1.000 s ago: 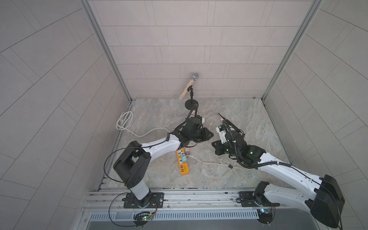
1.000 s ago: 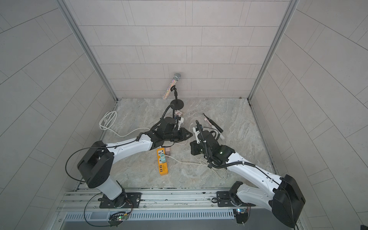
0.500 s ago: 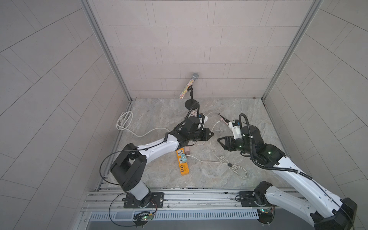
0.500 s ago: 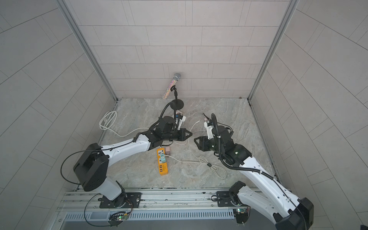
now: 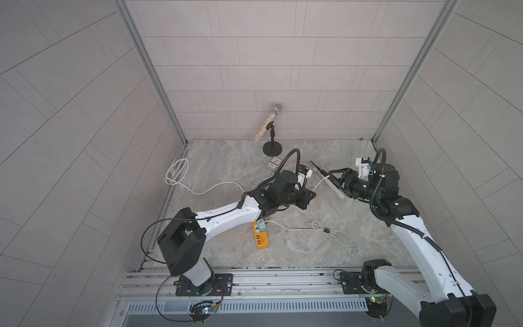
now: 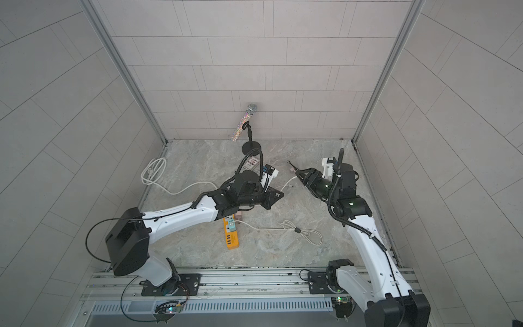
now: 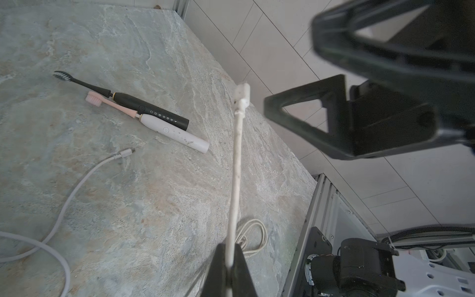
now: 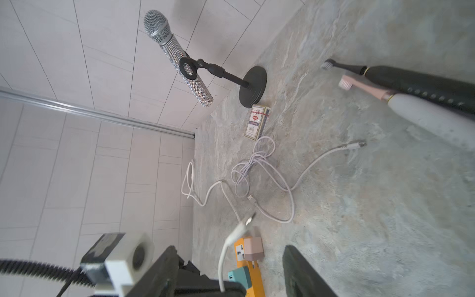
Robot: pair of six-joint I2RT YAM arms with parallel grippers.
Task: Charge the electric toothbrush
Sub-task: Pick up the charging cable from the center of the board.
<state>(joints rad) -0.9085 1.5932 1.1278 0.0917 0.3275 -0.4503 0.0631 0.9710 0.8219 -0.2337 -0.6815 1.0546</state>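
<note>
1. A white charging cable (image 7: 237, 154) is pinched by the left gripper (image 7: 230, 250).
2. The right gripper (image 8: 228, 250) is seen spread.
3. The black electric toothbrush (image 7: 151, 111) and white electric toothbrush (image 7: 174, 132) are laid side by side on the tabletop (image 7: 154, 205).

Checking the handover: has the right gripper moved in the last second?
Yes. The right gripper moved away from the orange power strip, toward the right wall.

The microphone stand (image 5: 272, 148) stood at the back with the card box (image 5: 274, 163) just before it, the rear toothbrush (image 7: 151, 111) and front toothbrush (image 7: 174, 132) lay touching side by side farther right, the power strip (image 5: 261, 239) lay near the front, a bundled cable (image 5: 329, 232) to its right and a looped cable (image 5: 177, 172) at the far left.
</note>
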